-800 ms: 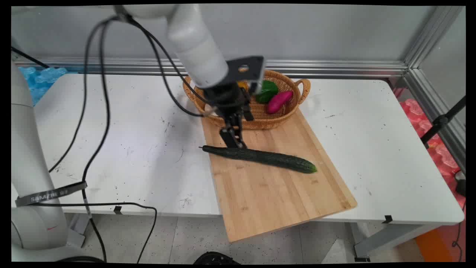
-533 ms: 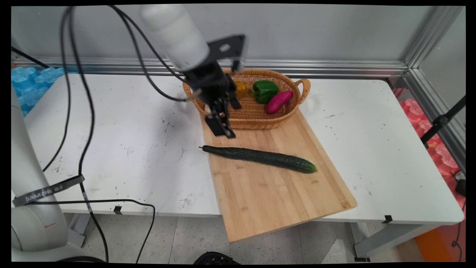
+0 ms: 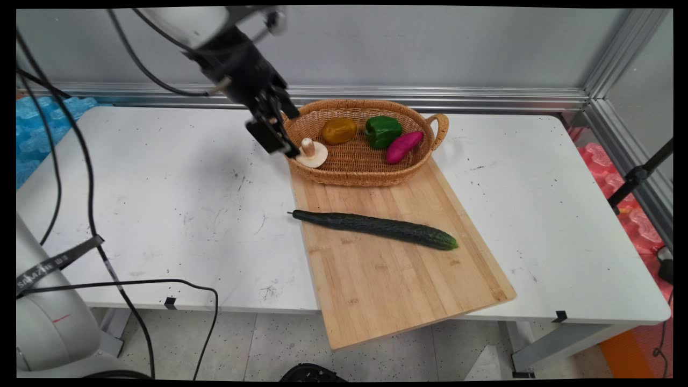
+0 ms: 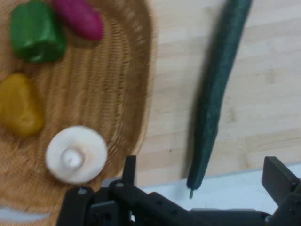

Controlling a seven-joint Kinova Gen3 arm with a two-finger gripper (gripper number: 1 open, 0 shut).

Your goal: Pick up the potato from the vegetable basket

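Two fingers of the gripper (image 3: 275,141) are spread wide with nothing held, raised beside the basket's (image 3: 352,174) left rim. Nearest inside lies the mushroom (image 3: 312,154), judged light and fragile; its stem would be gripped gently.

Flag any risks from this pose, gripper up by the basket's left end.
1. The gripper hangs empty, jaws open, close to the wicker basket rim near the mushroom; a low sideways sweep could clip the rim and shove the basket.
2. The cucumber lies with its stem end over the cutting board edge; a nudge might roll it onto the table.
3. The black cables hang slack and could snag.
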